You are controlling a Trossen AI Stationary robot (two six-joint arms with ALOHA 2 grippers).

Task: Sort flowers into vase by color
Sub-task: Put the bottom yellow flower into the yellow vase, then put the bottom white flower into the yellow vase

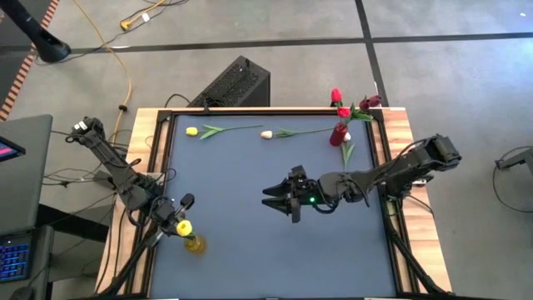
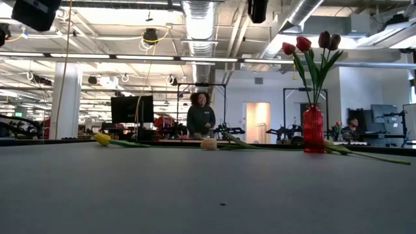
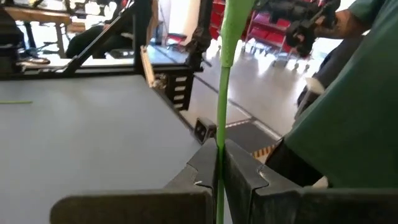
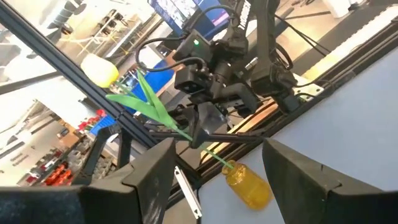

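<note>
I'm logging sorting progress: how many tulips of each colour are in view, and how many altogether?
Red or dark red tulips in the red vase: 4
Yellow tulips: 2, one lying on the table, one held by the left gripper over the yellow vase
White tulips on the table: 2
Total: 8

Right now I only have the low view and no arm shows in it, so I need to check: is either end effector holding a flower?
Observer: Yes. The left end effector is shut on the stem of a yellow tulip.
Operator: Is a vase near it?
Observer: The stem's lower end is at the mouth of a yellow vase, which stands by the table's left edge.
Operator: And the right arm?
Observer: The right end effector hangs open and empty over mid-table.
</note>
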